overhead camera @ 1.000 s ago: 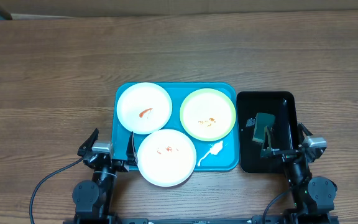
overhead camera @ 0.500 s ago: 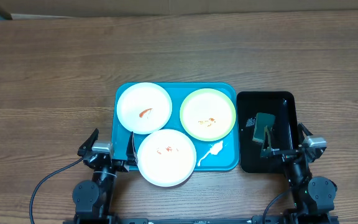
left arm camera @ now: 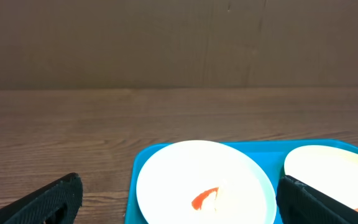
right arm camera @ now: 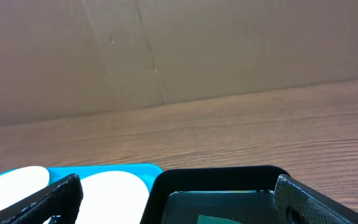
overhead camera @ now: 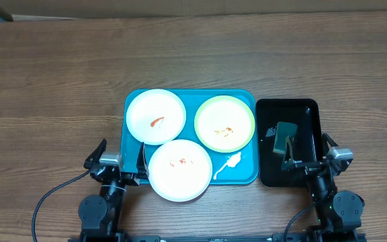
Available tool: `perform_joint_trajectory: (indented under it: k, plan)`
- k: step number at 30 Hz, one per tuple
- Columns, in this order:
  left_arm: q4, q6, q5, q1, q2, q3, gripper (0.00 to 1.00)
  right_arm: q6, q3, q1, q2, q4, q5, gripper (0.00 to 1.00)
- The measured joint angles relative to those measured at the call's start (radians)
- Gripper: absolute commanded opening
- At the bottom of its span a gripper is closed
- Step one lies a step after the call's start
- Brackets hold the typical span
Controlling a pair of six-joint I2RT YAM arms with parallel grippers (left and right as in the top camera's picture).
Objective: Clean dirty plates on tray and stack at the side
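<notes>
Smeared round plates (overhead camera: 155, 117) on blue plastic tray (overhead camera: 246, 174), left gripper (overhead camera: 119, 154) and right gripper (overhead camera: 308, 152) gaping empty, so pinch green sponge (overhead camera: 286, 134) squarely first.

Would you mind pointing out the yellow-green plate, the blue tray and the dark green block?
yellow-green plate (overhead camera: 224, 122): overhead view, its centre.
blue tray (overhead camera: 247, 169): overhead view, bare lower-right corner.
dark green block (overhead camera: 287, 131): overhead view, its top face.

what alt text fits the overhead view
A blue tray holds three food-smeared plates: a rear white plate, a front white plate and a yellow-green plate. To its right, a black tray holds a green sponge.
</notes>
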Motion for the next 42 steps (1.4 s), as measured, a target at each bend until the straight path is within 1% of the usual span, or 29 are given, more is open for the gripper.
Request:
perform_joint_trajectory:
  k: [20, 31, 34, 38, 42]
  plan:
    - [0.000, -0.005, 0.000, 0.000, 0.000, 0.000, 1.00, -0.001, 0.000, 0.000, 0.000, 0.000, 0.000, 1.00]
    - [-0.006, -0.129, 0.005, 0.000, 0.000, 0.001, 1.00, 0.000, 0.000, 0.000, 0.000, 0.000, 0.000, 1.00]
    - [-0.054, -0.141, 0.016, 0.000, 0.000, 0.021, 1.00, 0.000, 0.000, 0.000, 0.000, 0.000, 0.000, 1.00]
    - [-0.195, -0.148, 0.031, 0.000, 0.007, 0.088, 1.00, 0.034, 0.000, 0.000, 0.000, 0.019, -0.001, 1.00]
    - [-0.282, -0.152, 0.040, 0.000, 0.074, 0.183, 1.00, 0.082, 0.001, 0.000, 0.000, -0.022, -0.016, 1.00]
